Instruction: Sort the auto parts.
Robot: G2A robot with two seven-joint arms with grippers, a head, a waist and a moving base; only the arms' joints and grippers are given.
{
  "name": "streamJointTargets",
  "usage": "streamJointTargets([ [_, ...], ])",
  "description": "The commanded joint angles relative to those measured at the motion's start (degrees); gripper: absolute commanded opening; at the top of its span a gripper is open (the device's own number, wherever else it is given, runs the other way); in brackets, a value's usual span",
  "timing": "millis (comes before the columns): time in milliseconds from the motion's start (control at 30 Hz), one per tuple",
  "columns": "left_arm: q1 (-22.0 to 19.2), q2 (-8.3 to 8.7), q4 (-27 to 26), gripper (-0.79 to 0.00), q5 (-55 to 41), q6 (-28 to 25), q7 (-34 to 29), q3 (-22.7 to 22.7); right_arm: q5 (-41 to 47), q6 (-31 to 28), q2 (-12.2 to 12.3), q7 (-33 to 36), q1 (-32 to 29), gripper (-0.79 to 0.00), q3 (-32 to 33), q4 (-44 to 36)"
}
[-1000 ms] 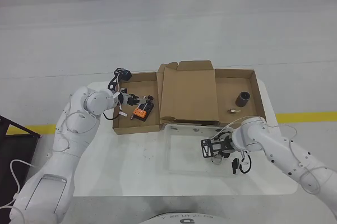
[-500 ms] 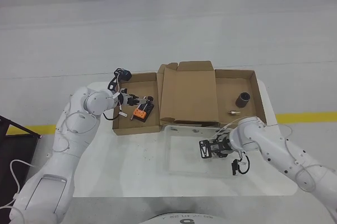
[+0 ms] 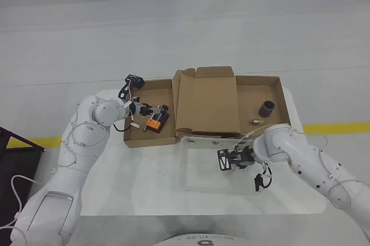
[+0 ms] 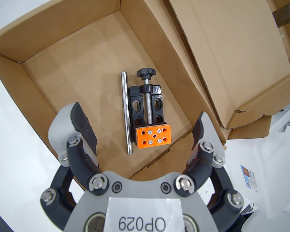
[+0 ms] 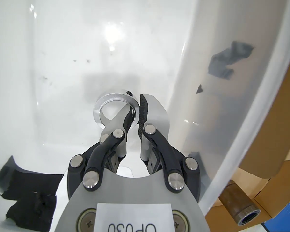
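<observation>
My left gripper hangs open over the left compartment of the cardboard box. Below it lie a small black vise with an orange jaw and a steel rod side by side on the box floor; the orange vise also shows from above. My right gripper is inside a clear plastic bin, shut on the wall of a silver metal ring, with one finger inside the ring and one outside. From above, the right gripper sits in front of the box.
The box's middle section is covered by a folded flap. A dark cylindrical bushing and a small brass part lie in the right compartment. Black tape scraps stick to the bin walls. A yellow floor line runs under the table.
My right gripper has shifted slightly left and toward the box inside the bin. The left arm has not moved.
</observation>
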Motion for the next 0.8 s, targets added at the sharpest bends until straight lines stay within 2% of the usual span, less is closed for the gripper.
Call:
streamJointTargets([
  [0, 0.0, 0.0, 0.0, 0.0, 0.0, 0.0, 0.0, 0.0, -0.16, -1.41, 0.8, -5.38, -1.3, -0.785, 2.53, -0.76],
  [200, 0.0, 0.0, 0.0, 0.0, 0.0, 0.0, 0.0, 0.0, -4.61, -3.15, 4.3, -28.74, -7.15, -0.785, 10.23, -2.02],
  [300, 0.0, 0.0, 0.0, 0.0, 0.0, 0.0, 0.0, 0.0, -10.32, -3.15, 6.53, -45.73, -9.4, -0.785, 11.97, -1.53],
  [433, 0.0, 0.0, 0.0, 0.0, 0.0, 0.0, 0.0, 0.0, -21.86, -3.15, 9.12, -70.26, -11.02, -0.785, 13.58, 2.97],
  [533, 0.0, 0.0, 0.0, 0.0, 0.0, 0.0, 0.0, 0.0, -31.36, -2.61, 10.35, -84.77, -11.75, -0.785, 13.73, 5.11],
  [767, 0.0, 0.0, 0.0, 0.0, 0.0, 0.0, 0.0, 0.0, -31.36, -2.61, 10.35, -84.77, -11.75, -0.785, 13.73, 5.11],
])
